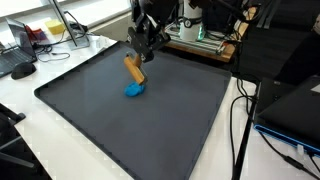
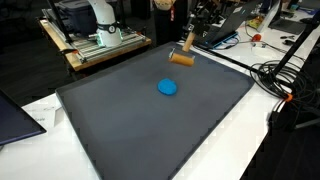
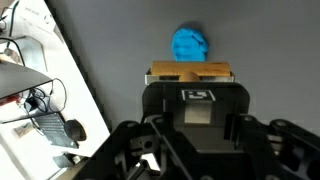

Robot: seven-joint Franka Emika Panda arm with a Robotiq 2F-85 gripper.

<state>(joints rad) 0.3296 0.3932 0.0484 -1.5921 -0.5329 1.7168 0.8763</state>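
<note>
My gripper (image 1: 141, 52) is shut on a tan wooden roller (image 1: 133, 68), which hangs tilted above the dark grey mat (image 1: 110, 120). In an exterior view the gripper (image 2: 187, 44) and the roller (image 2: 181, 58) are near the mat's far edge. A small blue lump (image 1: 134, 90) lies on the mat just below the roller's lower end; it is also seen as the blue lump (image 2: 168, 87), apart from the roller. In the wrist view the roller (image 3: 190, 73) sits across my gripper (image 3: 190, 84), and the blue lump (image 3: 190, 43) lies beyond it.
The mat (image 2: 200, 130) covers a white table (image 1: 30, 120). A computer mouse (image 1: 22, 70) and desk clutter are at one side, and black cables (image 1: 240, 120) run along the other. A laptop (image 2: 15, 115) and a wooden cart (image 2: 100, 45) stand nearby.
</note>
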